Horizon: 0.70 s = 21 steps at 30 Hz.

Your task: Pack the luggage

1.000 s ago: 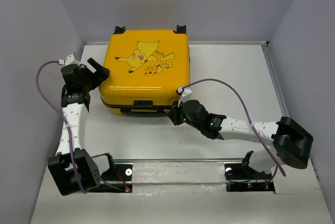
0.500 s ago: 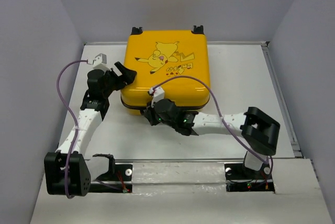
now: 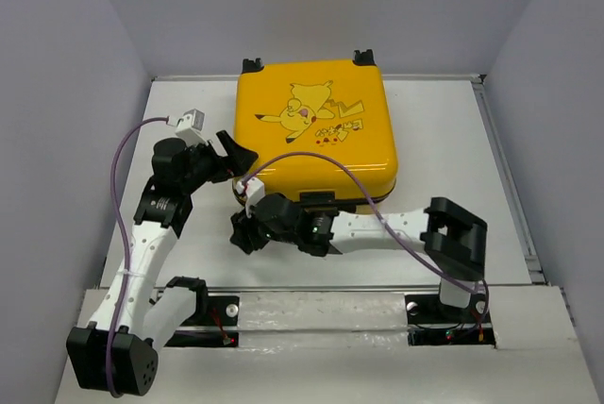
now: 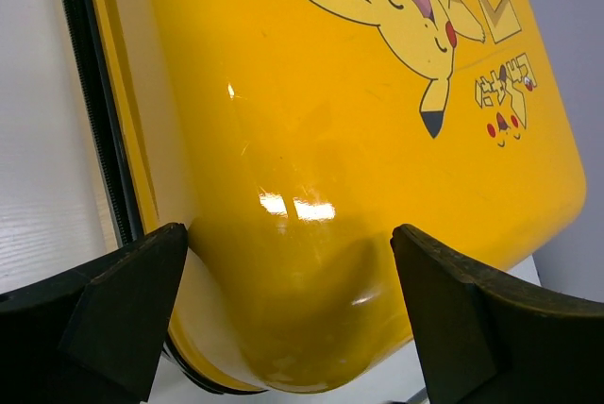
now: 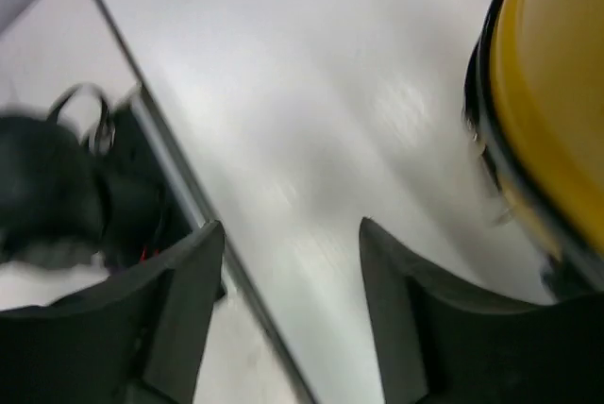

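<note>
A: Item: yellow hard-shell suitcase (image 3: 316, 135), closed, flat on the white table (image 3: 444, 140), far centre. Handling?
B: We judge it rigid, glossy (slippery); grip edges. Left gripper (image 4: 293, 262) spread wide, straddling its corner; right gripper (image 5: 288, 262) part-open, empty.

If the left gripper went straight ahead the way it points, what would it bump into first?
Probably the yellow Pikachu suitcase. Its rounded corner sits directly ahead, between the open jaws of the left gripper, so the gripper would most likely meet that corner first.
</note>
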Tool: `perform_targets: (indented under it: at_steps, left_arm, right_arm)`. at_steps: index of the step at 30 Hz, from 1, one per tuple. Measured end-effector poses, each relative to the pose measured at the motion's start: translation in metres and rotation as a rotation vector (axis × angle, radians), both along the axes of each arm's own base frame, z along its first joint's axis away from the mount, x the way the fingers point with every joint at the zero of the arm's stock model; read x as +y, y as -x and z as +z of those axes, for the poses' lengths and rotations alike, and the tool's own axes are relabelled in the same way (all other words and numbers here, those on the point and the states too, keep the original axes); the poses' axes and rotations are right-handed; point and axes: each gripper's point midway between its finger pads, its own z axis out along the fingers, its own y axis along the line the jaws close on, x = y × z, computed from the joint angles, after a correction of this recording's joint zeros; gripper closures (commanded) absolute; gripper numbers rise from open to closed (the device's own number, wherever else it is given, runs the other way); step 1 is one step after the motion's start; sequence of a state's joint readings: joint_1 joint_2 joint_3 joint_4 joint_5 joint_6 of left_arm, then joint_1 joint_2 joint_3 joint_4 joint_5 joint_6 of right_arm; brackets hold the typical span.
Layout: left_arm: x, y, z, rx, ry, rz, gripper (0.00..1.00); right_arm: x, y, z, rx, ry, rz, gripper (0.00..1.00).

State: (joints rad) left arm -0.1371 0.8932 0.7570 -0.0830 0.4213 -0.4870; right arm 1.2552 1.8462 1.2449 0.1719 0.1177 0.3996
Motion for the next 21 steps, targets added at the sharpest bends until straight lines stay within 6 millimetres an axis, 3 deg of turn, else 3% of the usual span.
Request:
perform_targets:
  at_steps: [1,3,4,5,6,7,8,10,11,12,13,14,17,20,21]
  left_arm:
    - [-0.002,0.002,-0.001,0.001,-0.004,-0.009,0.01]
    - [-0.003,0.004,-0.003,0.002,-0.008,-0.015,0.01]
    - [-0.003,0.004,-0.004,0.005,-0.010,-0.013,0.01]
    - [-0.003,0.004,-0.006,0.010,-0.011,-0.011,0.01]
    - [-0.002,0.004,-0.007,0.013,-0.012,-0.010,0.01]
    - [-0.002,0.004,-0.007,0.015,-0.012,-0.010,0.01]
    - [-0.003,0.004,-0.008,0.015,-0.013,-0.010,0.01]
    - [-0.003,0.004,-0.008,0.014,-0.016,-0.011,0.01]
    - [-0.003,0.004,-0.008,0.014,-0.018,-0.011,0.01]
    - [-0.003,0.004,-0.009,0.012,-0.021,-0.013,0.01]
    - [-0.003,0.004,-0.009,0.013,-0.022,-0.013,0.01]
    - [-0.003,0.004,-0.010,0.012,-0.023,-0.014,0.01]
    - [-0.005,0.003,-0.014,-0.003,-0.022,-0.014,0.01]
    - [-0.009,0.001,-0.020,-0.016,-0.026,-0.001,0.01]
    - [-0.011,0.002,-0.021,-0.023,-0.023,0.007,0.01]
  right_arm:
    - [-0.008,0.010,0.002,0.012,0.024,0.020,0.04]
    - [-0.043,0.029,0.027,0.018,0.066,0.025,0.02]
    - [-0.060,0.032,0.047,0.016,0.055,0.014,0.01]
    - [-0.081,0.025,0.081,0.001,0.013,-0.019,0.00]
    - [-0.095,0.014,0.102,-0.006,-0.025,-0.053,0.00]
    - [-0.122,-0.013,0.136,-0.031,-0.095,-0.138,0.00]
    - [-0.159,-0.052,0.162,-0.061,-0.152,-0.270,0.00]
    - [-0.230,-0.116,0.185,-0.109,-0.191,-0.524,0.00]
    - [-0.282,-0.154,0.187,-0.128,-0.181,-0.703,0.00]
    - [-0.320,-0.176,0.181,-0.131,-0.154,-0.823,0.00]
    - [-0.353,-0.194,0.168,-0.112,-0.114,-0.917,0.00]
    - [-0.372,-0.206,0.154,-0.089,-0.078,-0.971,0.00]
    - [-0.392,-0.238,0.099,0.046,0.031,-1.009,0.00]
    - [-0.362,-0.278,0.093,0.091,-0.020,-0.886,0.05]
    - [-0.350,-0.282,0.092,0.102,-0.030,-0.828,0.06]
